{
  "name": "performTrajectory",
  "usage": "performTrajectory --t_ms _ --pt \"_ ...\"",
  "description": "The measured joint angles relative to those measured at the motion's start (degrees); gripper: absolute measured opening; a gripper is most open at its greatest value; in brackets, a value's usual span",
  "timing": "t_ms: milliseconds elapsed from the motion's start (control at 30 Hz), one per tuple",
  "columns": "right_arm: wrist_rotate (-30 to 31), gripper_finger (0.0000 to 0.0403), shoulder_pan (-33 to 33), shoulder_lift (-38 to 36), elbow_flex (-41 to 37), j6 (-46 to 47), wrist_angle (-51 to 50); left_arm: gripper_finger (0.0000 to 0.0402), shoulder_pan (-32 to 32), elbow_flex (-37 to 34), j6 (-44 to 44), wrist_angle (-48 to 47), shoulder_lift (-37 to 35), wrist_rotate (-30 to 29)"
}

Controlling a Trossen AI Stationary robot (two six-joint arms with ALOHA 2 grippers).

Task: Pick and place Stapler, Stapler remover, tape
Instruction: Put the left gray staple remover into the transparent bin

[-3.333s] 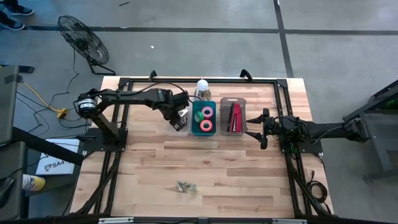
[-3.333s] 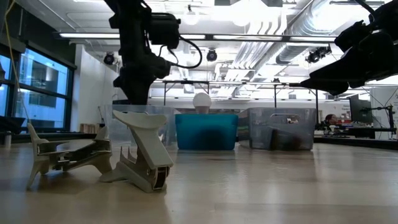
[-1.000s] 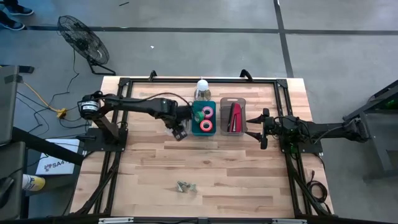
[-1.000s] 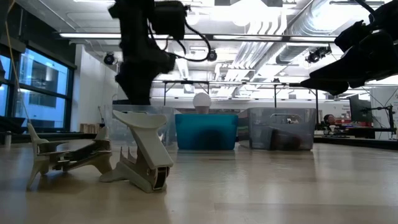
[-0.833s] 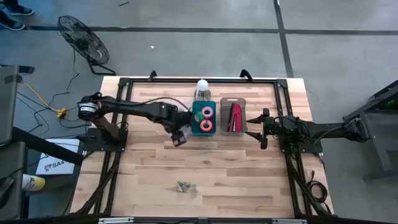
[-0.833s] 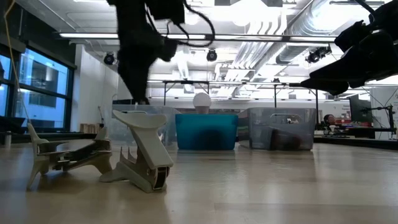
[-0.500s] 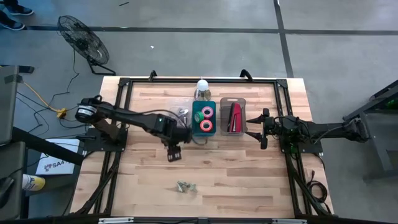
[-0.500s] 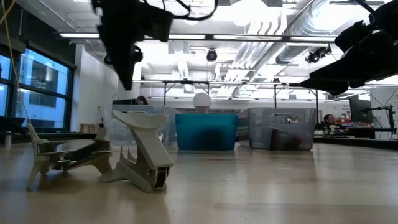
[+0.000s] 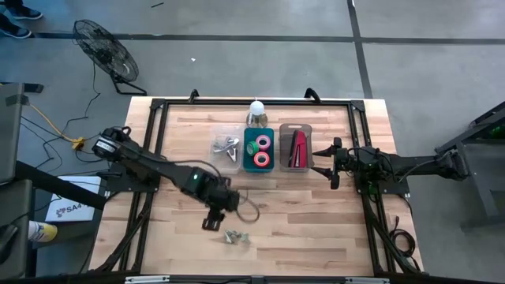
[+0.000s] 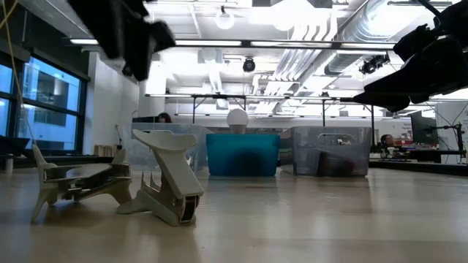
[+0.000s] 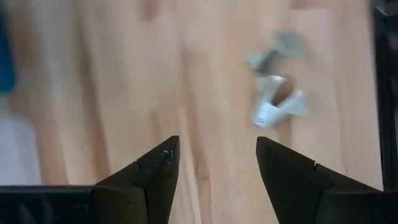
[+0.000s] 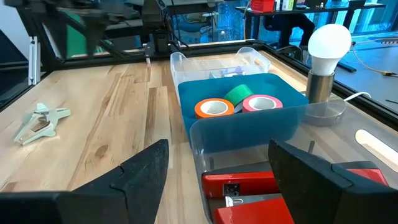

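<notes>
On the wooden table (image 9: pixel 316 213), three bins sit in a row at the far side. The left gripper (image 9: pixel 211 222) hovers above the near middle with its fingers apart and nothing between them, just beside two loose staple removers (image 9: pixel 235 236). More removers lie in the clear bin (image 9: pixel 226 148), tape rolls (image 9: pixel 261 151) in the teal bin, and the stapler (image 9: pixel 298 150) in the grey bin. The right gripper (image 9: pixel 333 164) waits wide open and empty beside the stapler's bin.
</notes>
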Motion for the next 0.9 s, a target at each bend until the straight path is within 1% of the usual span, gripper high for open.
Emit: performTrajectory --t_ms 100,200,267,333,433,600,700,833,900 --pt "0.00 0.0268 0.01 0.00 0.00 0.02 0.00 0.0209 -2.89 -0.07 6.80 1.84 0.84 -0.01" --pt "0.00 0.0268 -0.01 0.00 0.00 0.00 -0.01 0.0209 -5.28 -0.02 11.57 2.84 2.18 -0.88" --pt "0.03 0.0268 0.00 0.04 0.00 0.01 0.17 0.0209 -6.69 -0.11 14.69 2.15 3.42 -1.91" --pt "0.02 0.0268 -0.01 -0.14 0.00 0.02 0.23 0.0209 -7.49 -0.09 17.42 3.54 4.92 -3.34" --pt "0.02 0.0268 0.01 0.00 0.00 0.00 0.60 0.0209 -8.17 -0.09 19.60 4.83 6.81 -4.87" --pt "0.02 0.0268 -0.01 -0.07 0.00 0.00 0.32 0.0212 -8.04 -0.09 20.53 10.60 10.79 -3.59" --pt "0.02 0.0268 0.00 -0.03 0.00 0.00 0.59 0.0229 -8.00 -0.07 21.78 11.11 12.58 -2.15" --pt "0.02 0.0268 -0.01 0.00 0.00 0.02 0.60 0.0267 -8.02 -0.11 21.97 10.06 14.88 -0.33" --pt "0.02 0.0268 0.00 -0.02 0.00 0.00 0.67 0.0287 -8.02 -0.07 22.05 11.16 15.54 2.07"
